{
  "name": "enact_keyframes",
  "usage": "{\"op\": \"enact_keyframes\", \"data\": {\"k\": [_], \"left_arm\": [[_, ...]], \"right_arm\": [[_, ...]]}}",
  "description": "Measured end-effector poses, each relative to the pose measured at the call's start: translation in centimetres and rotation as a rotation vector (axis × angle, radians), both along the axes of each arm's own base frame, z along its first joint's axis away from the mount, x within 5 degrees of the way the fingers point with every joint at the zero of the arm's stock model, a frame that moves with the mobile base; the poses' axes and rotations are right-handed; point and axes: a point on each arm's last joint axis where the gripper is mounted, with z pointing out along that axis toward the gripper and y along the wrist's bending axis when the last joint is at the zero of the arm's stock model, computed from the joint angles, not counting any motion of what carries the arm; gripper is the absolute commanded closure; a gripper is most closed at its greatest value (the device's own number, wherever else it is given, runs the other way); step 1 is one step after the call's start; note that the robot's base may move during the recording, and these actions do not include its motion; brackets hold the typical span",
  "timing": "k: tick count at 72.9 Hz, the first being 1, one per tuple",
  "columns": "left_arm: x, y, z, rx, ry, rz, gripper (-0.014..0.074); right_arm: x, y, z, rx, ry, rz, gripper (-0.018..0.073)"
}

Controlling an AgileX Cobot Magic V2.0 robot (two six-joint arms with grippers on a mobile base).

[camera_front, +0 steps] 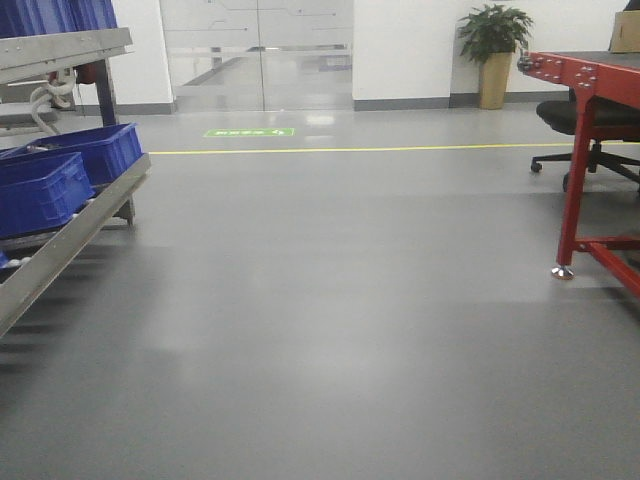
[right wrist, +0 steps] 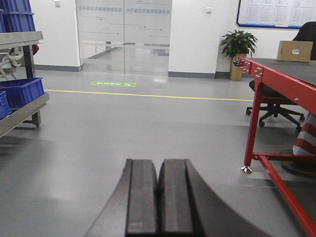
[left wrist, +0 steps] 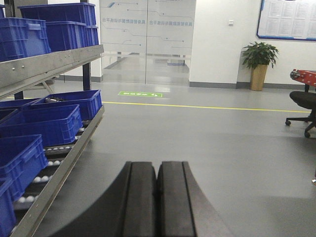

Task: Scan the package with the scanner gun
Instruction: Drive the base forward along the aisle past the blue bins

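Right wrist view is showing the box (right wrist: 295,51) far right on the red table (right wrist: 289,69) — the scanner isn't appearing anywhere. Left gripper (left wrist: 157,197) and right gripper (right wrist: 159,197) are pointing ahead, jaws pressed together, empty — you should be driving nearer before reaching.

A yellow floor line (camera_front: 400,149) crosses the grey floor. Just beyond it lies a green floor sign (camera_front: 249,132), then frosted glass doors (camera_front: 258,50) and a potted plant (camera_front: 494,40). On its near side, blue plastic crates (camera_front: 40,190) sit on a sloping roller rack (camera_front: 75,238) at the left end. A red-framed table (camera_front: 575,180) and a black office chair (camera_front: 562,115) stand at the right end.
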Motion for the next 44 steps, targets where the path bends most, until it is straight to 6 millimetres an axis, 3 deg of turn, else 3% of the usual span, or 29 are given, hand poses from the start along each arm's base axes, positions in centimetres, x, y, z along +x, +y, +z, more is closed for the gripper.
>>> {"op": "enact_keyframes", "data": {"k": [44], "left_arm": [[0.00,0.00,0.00,0.000,0.000,0.000,0.0708]], "right_arm": [[0.00,0.00,0.00,0.000,0.000,0.000,0.0727]]}}
